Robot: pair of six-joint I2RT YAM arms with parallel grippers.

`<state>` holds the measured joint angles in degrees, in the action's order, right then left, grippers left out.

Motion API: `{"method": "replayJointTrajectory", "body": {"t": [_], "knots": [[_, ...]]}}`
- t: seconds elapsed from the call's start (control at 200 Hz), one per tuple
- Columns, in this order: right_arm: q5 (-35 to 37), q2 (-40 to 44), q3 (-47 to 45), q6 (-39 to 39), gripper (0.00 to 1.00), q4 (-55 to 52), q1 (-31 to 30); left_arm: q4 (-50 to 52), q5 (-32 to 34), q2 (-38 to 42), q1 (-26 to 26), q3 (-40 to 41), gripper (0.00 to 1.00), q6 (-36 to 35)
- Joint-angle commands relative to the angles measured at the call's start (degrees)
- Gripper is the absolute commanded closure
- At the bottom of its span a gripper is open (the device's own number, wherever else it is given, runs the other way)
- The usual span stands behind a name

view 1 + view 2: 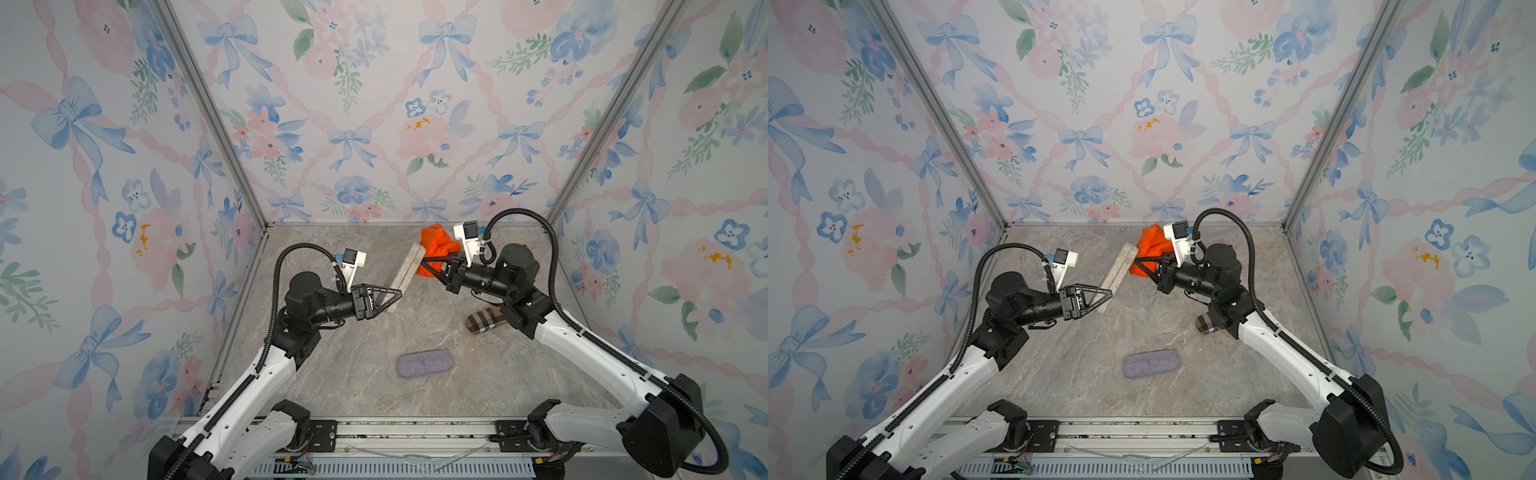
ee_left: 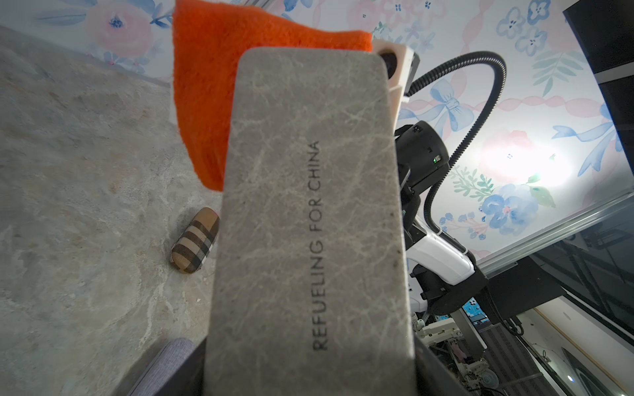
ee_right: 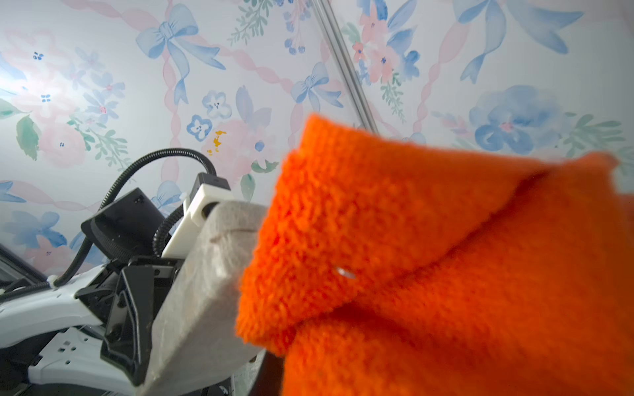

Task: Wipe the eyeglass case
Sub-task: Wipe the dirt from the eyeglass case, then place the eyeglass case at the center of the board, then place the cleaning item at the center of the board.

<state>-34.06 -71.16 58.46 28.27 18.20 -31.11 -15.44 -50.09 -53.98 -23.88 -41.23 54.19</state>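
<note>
Grey and stone-patterned, the eyeglass case (image 1: pixel 409 269) is clasped at its near end by the left gripper (image 1: pixel 395 300), clear of the table (image 1: pixel 332 374), while its far end is met by the orange cloth (image 1: pixel 436 245) clenched in the right gripper (image 1: pixel 424 263), so wiping is judged underway, unfinished.

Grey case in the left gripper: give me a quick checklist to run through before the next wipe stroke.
1. Grip: left gripper holds grey case by its near end: ok.
2. Wiper: right gripper shut on cloth: ok.
3. Height: grey case held clear of the table: ok.
4. Contact: cloth touching grey case: cannot tell. The cloth sits behind the far end and the meeting point is hidden.
5. Clearance: plaid case and blue case lie on the table, apart from the wipe: ok.
</note>
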Motion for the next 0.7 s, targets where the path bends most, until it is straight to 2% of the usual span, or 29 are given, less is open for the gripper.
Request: {"method": "replayJointTrajectory", "body": {"t": [0.0, 0.14, 0.17, 0.31, 0.435, 0.525, 0.615, 0.695], "knots": [[0.29, 1.32, 2.93, -0.71, 1.0, -0.02, 2.09, 1.22, -5.11, 1.04, 0.46, 1.03, 0.69, -1.58], [2.81, 2.81, 3.63, -1.18, 1.0, -8.25, 4.85, 0.76, -7.86, 0.48, 4.33, -0.45, 0.68, -4.82], [2.9, 3.09, 4.35, -1.24, 1.0, -11.38, 5.68, 1.61, -7.88, -0.24, 4.94, -3.13, 0.68, -6.97], [5.23, 3.52, 10.12, -6.24, 1.0, -32.23, 8.31, 23.03, -3.03, -7.72, 4.13, -14.73, 0.7, -31.18], [11.52, 1.81, 15.27, -11.44, 1.0, -48.7, 9.63, 25.6, 0.25, -12.31, 3.27, -17.18, 0.7, -46.42], [20.43, -0.61, 19.27, -15.52, 1.0, -59.64, 10.09, 26.5, 4.48, -15.36, 2.38, -18.68, 0.7, -56.01], [35.47, -3.21, 23.86, -19.38, 1.0, -68.29, 10.44, 27.79, 6.3, -18.61, 1.25, -20.17, 0.7, -64.71], [40.19, -6.53, 28.13, -21.69, 1.0, -74.94, 13.32, 30.23, 8.24, -21.23, -0.94, -21.5, 0.68, -74.37]]}}
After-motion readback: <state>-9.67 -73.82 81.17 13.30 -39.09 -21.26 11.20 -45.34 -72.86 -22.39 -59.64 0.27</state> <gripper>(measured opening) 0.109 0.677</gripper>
